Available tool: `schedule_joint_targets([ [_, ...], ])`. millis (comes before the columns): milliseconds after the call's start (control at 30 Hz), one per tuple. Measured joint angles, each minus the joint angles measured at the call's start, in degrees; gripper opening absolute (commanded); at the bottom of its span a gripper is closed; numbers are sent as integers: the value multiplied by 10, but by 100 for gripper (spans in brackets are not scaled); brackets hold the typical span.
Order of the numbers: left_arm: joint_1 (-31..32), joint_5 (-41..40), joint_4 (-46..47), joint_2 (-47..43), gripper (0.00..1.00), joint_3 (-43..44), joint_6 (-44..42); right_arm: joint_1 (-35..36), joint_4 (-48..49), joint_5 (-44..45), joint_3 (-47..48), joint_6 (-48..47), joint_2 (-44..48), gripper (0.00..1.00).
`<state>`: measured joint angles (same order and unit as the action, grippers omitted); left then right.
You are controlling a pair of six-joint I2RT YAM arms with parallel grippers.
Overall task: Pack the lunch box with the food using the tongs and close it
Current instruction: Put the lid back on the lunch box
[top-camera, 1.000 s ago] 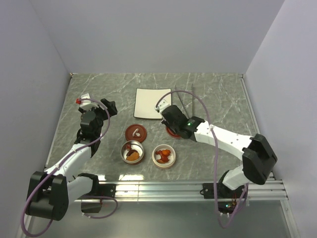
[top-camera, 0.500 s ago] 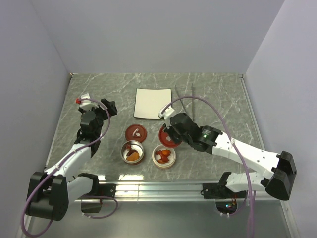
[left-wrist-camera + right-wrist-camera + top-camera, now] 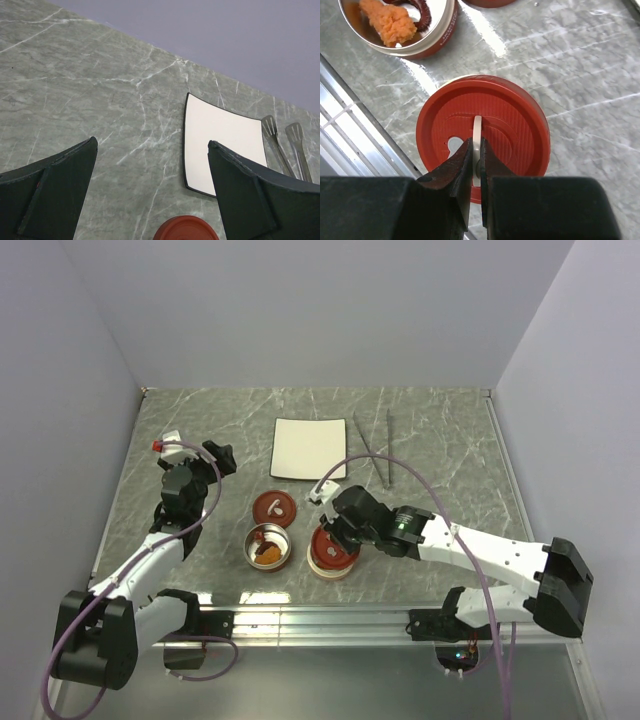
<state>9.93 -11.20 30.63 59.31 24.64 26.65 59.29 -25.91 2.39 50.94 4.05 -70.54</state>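
Note:
My right gripper (image 3: 331, 532) (image 3: 476, 146) is shut on the thin white handle (image 3: 477, 125) of a red lid (image 3: 332, 546) (image 3: 505, 125). The lid lies over the right round tin of the lunch box; only a pale sliver of rim (image 3: 451, 80) shows, and its food is hidden. The left tin (image 3: 268, 546) (image 3: 437, 35) stands uncovered, holding an orange lump (image 3: 387, 22) and a dark red curved morsel (image 3: 420, 7). The tongs (image 3: 376, 447) (image 3: 282, 150) lie right of the white plate (image 3: 310, 448) (image 3: 220, 142). My left gripper (image 3: 216, 456) (image 3: 152, 142) stands open over bare table.
A second red lid (image 3: 274, 506) (image 3: 185, 231) lies flat on the table behind the left tin. A metal rail (image 3: 330, 620) runs along the near edge just in front of the tins. Grey walls close in the table on three sides.
My right arm has carried the red lid from in front of the plate toward the near edge and over the right tin, covering its food. The left arm has stayed still.

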Motion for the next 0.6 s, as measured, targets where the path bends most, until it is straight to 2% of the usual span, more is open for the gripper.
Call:
schedule_joint_targets([
  [300,0,0,0,-3,99,-1,0,0,37,-47,-23,4,-35,7],
  [600,0,0,0,-4,99,-1,0,-1,62,-50,-24,4,-62,6],
])
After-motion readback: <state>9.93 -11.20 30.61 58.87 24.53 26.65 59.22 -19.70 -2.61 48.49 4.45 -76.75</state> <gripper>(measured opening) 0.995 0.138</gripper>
